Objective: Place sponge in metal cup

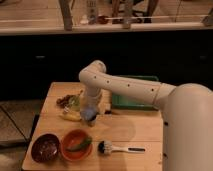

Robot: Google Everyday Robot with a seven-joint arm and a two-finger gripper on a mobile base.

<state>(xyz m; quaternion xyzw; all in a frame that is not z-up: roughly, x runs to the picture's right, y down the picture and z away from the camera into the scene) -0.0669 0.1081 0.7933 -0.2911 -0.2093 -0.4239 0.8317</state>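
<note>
My white arm reaches down over the left half of the wooden table [140, 130]. The gripper [90, 111] is at the arm's low end, right above a small silvery-blue shiny thing, the metal cup [89, 115], and partly hides it. A yellow flat thing [70, 116] lies just left of the cup; it may be the sponge, I cannot tell. I cannot see whether the gripper holds anything.
A dark brown bowl [45, 148] and an orange bowl [76, 145] with a green item stand at the front left. A dish brush [117, 148] lies at the front. A green tray [135, 95] is at the back right. Mixed small items [66, 101] lie at the back left.
</note>
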